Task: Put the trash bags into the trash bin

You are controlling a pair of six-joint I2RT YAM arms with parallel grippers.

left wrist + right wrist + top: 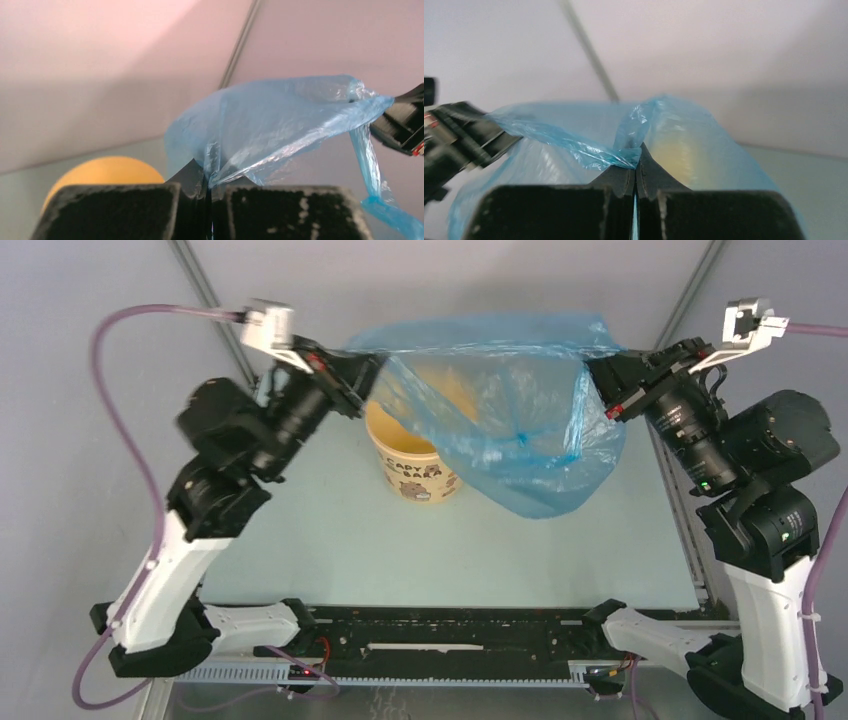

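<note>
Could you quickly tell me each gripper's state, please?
Left gripper: closed on the thin translucent light-blue plastic bag.
Right gripper: closed on the same bag.

flat pale grey-green tabletop (400, 550), matte surface. standing upright on it, toward the far centre: small round pale-yellow plastic bucket (418, 478), open top, brown "capy bara" lettering and cartoon prints on its side. black mounting rail (450, 638) lies along the near edge, left arm base (295, 618) and right arm base (605, 618) bolted at its ends.
</note>
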